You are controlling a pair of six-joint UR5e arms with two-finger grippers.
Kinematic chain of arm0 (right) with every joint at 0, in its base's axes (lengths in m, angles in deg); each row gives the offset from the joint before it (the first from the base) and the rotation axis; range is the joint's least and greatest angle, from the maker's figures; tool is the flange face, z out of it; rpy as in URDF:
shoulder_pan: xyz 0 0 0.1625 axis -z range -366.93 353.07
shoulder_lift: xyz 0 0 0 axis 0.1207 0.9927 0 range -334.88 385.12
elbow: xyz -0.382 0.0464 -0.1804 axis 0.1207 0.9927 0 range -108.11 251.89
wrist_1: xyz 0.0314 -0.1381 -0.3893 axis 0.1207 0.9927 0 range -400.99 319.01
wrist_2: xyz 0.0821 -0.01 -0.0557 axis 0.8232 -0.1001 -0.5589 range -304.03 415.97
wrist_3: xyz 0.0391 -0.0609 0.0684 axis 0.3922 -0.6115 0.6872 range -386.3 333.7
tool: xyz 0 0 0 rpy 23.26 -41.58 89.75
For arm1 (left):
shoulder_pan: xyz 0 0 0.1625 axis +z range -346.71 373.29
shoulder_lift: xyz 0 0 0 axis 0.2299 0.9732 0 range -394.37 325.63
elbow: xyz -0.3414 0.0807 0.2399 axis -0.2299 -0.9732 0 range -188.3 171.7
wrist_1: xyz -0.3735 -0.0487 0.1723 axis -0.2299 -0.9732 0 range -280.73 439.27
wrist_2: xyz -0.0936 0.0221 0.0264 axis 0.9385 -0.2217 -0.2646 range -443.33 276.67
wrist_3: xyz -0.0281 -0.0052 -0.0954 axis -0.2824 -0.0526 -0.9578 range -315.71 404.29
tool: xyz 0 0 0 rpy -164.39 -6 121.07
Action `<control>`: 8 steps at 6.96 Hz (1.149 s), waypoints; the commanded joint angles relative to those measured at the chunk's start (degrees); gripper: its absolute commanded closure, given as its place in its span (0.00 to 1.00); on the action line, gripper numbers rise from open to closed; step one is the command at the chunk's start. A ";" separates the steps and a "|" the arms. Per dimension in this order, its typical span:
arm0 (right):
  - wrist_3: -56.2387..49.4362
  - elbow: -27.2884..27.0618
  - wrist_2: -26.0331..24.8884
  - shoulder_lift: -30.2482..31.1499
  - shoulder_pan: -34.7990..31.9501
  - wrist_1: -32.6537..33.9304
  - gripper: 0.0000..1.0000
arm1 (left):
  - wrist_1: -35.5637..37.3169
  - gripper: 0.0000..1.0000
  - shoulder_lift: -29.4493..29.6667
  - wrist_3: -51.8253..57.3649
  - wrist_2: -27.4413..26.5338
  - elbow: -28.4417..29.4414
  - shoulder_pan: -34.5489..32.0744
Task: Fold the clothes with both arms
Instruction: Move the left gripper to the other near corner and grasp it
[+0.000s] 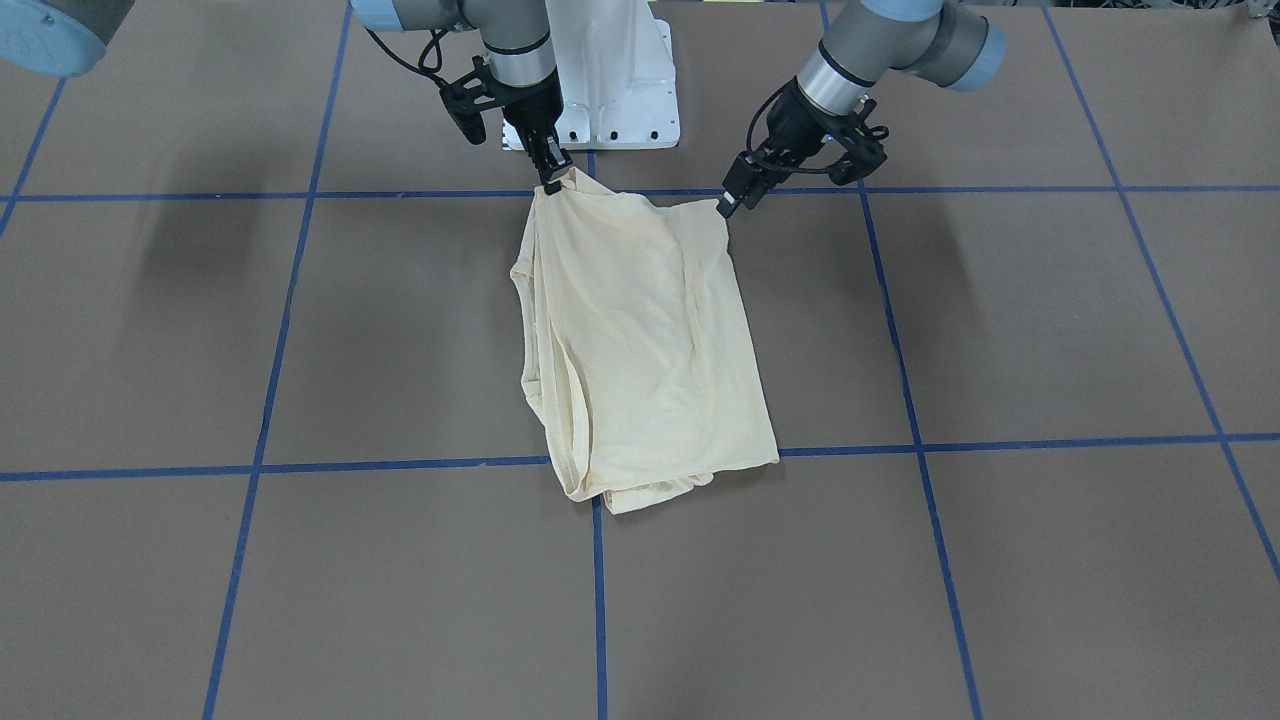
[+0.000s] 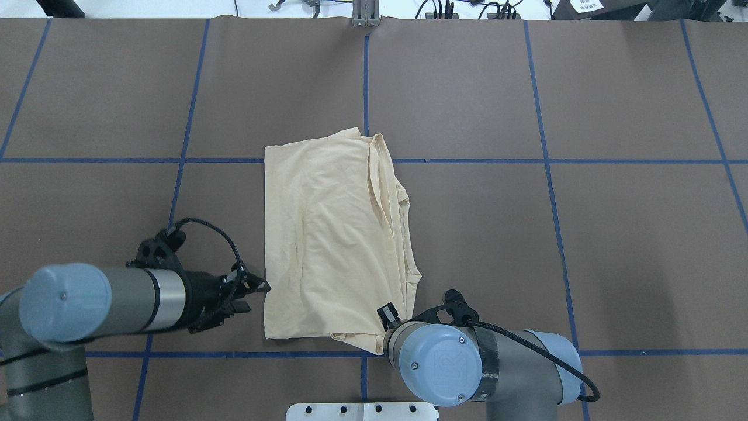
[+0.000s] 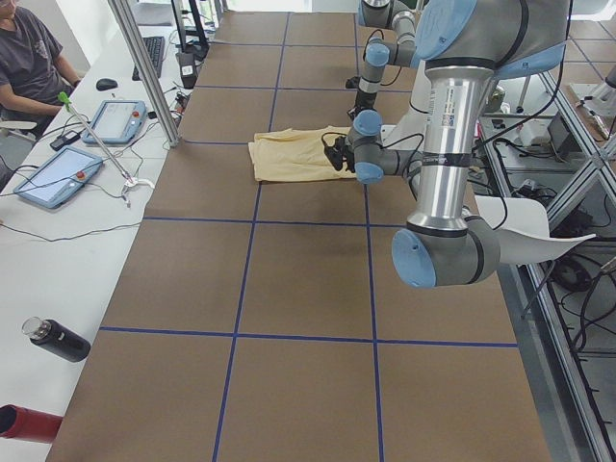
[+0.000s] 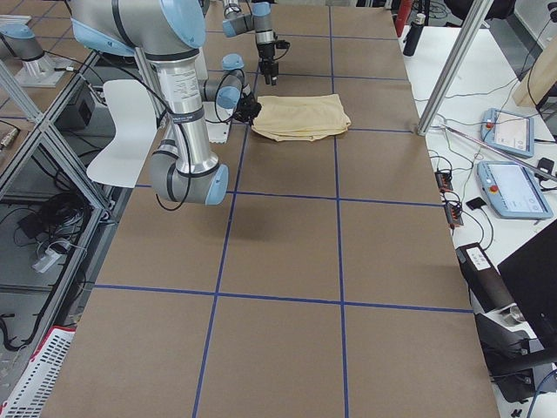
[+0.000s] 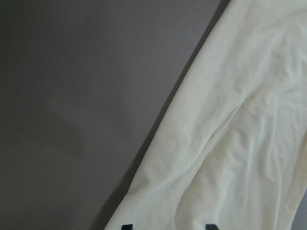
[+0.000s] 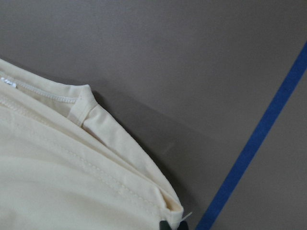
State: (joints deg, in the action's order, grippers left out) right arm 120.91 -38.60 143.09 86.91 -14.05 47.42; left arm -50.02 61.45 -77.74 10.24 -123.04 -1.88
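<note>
Item: T-shirt [image 1: 640, 340], pale cream-yellow, thin knit.
- Location: middle of the table, straddling the centre cross of the blue tape lines [image 1: 400, 465]. Its far end lies over one cross-line and its near end sits close to the pedestal base [image 1: 620, 90].
- Form: folded to a rough rectangle of several layers. The stacked hems and seams are bunched along the robot's right side. The top face is plain, with soft creases. A small white neck label [image 6: 8, 82] shows at a stitched edge in the right wrist view.

Right gripper [image 1: 553, 172]: pinched onto the shirt's near corner on that side, with the corner drawn up to a peak off the table.

Left gripper [image 1: 733, 200]: at the other near corner, tilted. Its fingertips [image 5: 125, 226] stand spread, with cloth showing beyond them and nothing clamped.

Surface: table [image 1: 1000, 320] covered in matt brown sheeting, divided into large squares by the tape.

Room:
- A white side bench carries two teach pendants [image 3: 114, 120], a black bottle [image 3: 58, 339], cables and a keyboard.
- A seated person [image 3: 34, 58] in a dark shirt is at the bench.
- An aluminium post [image 3: 144, 67] stands at the table edge.
</note>
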 commanded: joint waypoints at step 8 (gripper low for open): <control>0.00 -1.48 0.06 1.23 0.09 0.36 1.00 | 3.87 0.42 3.04 -8.39 -8.93 2.68 8.14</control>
State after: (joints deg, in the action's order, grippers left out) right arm 120.92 -39.94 143.16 88.13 -13.98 47.78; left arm -46.21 63.22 -85.90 1.31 -120.91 6.22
